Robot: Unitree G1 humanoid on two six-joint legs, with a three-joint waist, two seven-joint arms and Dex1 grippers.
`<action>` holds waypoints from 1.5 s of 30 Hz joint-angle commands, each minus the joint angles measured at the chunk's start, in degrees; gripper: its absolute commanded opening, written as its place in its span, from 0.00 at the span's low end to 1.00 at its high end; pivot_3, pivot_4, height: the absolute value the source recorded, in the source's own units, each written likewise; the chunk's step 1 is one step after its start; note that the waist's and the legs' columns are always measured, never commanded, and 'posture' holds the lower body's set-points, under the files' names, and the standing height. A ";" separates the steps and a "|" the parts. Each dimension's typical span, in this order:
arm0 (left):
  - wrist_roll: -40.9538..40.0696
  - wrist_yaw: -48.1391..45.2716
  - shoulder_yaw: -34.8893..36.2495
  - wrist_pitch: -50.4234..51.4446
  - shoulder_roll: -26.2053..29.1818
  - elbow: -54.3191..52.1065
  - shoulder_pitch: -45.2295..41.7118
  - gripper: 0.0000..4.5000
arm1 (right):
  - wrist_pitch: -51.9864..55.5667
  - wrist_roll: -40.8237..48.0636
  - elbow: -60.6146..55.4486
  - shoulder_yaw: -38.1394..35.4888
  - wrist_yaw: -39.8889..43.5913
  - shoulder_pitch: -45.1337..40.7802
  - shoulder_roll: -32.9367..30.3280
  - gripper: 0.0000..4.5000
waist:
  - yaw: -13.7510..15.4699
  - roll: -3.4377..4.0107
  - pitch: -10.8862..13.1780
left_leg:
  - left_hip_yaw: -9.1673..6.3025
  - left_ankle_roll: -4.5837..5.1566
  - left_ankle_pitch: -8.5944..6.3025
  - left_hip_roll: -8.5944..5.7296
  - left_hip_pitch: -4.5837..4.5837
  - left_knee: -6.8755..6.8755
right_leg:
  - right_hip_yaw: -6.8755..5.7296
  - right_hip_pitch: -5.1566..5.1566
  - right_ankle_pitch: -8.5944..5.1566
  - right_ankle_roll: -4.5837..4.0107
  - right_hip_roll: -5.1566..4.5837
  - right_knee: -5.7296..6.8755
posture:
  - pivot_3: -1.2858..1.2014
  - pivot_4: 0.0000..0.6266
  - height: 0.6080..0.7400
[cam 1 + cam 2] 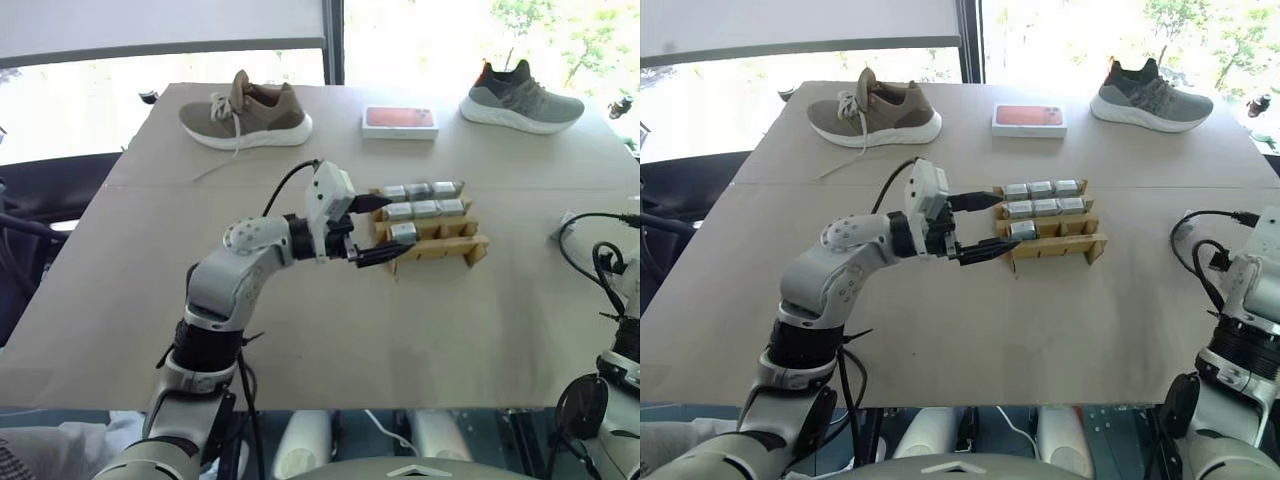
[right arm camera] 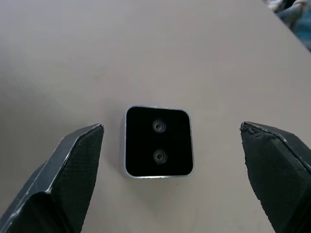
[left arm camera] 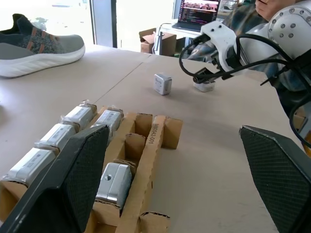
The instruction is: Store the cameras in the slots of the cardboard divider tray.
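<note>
Your left arm [image 1: 240, 265] is built of rounded silver-grey shells with black joint rings between them, a ring of small dark screw holes on the elbow cap, and a black cable looping from the forearm up to the boxy white wrist housing [image 1: 328, 195]. Its left gripper [image 1: 385, 228] carries two flat, tapered black fingers whose inner pads [image 3: 77, 174] are finely cross-hatched. Your right arm [image 1: 1245, 330] shows the same silver shell with black ribbed collars and loose black cable loops, and the right gripper [image 2: 170, 170] has matching black textured fingers [image 2: 73, 170].
</note>
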 commanded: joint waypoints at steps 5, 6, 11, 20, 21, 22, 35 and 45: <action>-3.04 2.84 0.90 0.35 1.13 -4.83 0.70 0.98 | -2.61 -0.37 3.21 -0.97 -0.25 -2.61 -0.33 1.00 | -0.18 0.00 0.00 | 0.01 0.08 -0.04 0.01 0.01 0.00 | 0.01 0.00 0.00 0.00 0.00 0.00 | 0.52 0.24 1.00; -3.17 3.06 0.85 0.36 1.31 -4.98 0.74 0.98 | -2.78 -0.43 3.68 -0.94 -0.29 -2.68 -0.35 1.00 | -0.24 0.00 0.00 | 0.01 0.07 -0.04 0.00 0.01 0.00 | 0.01 0.00 0.00 0.00 0.00 0.00 | 0.52 0.24 1.00; -3.72 3.88 0.82 0.20 2.00 -4.99 0.45 1.00 | -1.45 -0.66 4.36 -1.52 -0.93 -3.40 0.31 0.49 | -0.36 0.00 0.00 | 0.00 0.07 -0.04 0.01 0.02 -0.06 | 0.00 0.00 0.00 0.00 0.01 -0.02 | 0.52 0.24 1.00; -9.16 9.04 2.69 5.13 -1.17 -5.63 -1.40 1.00 | 4.22 1.18 -7.43 2.66 4.95 0.02 -1.78 0.40 | -0.58 0.00 0.00 | -0.01 0.05 -0.03 0.01 0.03 -0.25 | 0.00 0.00 0.00 0.00 0.00 -0.15 | 0.52 0.24 1.00; -10.80 10.79 3.53 7.77 -2.13 -5.38 -2.33 1.00 | 3.46 1.91 -10.81 3.23 6.54 0.96 -2.25 0.40 | -0.54 0.01 0.01 | -0.01 0.05 -0.03 0.01 0.03 -0.28 | 0.00 0.00 0.00 0.01 0.00 -0.17 | 0.52 0.24 1.00; -11.47 12.83 4.02 10.15 -2.78 -5.12 -3.37 1.00 | 0.88 2.76 -14.75 4.64 8.95 2.57 -3.36 0.40 | -0.55 0.03 0.02 | -0.02 0.05 -0.03 0.01 0.00 -0.30 | -0.01 -0.02 0.00 0.01 0.00 -0.21 | 0.52 0.24 1.00; -35.00 27.05 19.52 38.86 -12.55 12.95 -19.36 1.00 | -39.36 5.61 -45.32 31.56 43.94 14.32 -27.69 0.40 | -1.31 -0.28 0.19 | -0.05 -0.06 0.02 0.02 0.12 -0.45 | -0.17 0.01 -0.08 0.14 0.13 -0.35 | 0.52 0.24 1.00; -37.09 30.75 18.74 43.88 -12.54 13.38 -20.31 1.00 | -49.31 1.70 -41.87 39.17 47.15 8.60 -24.63 0.40 | -0.42 -0.34 0.23 | -0.13 -0.11 0.05 -0.03 -0.04 -0.43 | -0.37 0.00 -0.07 0.13 -0.09 -0.48 | 0.52 0.24 1.00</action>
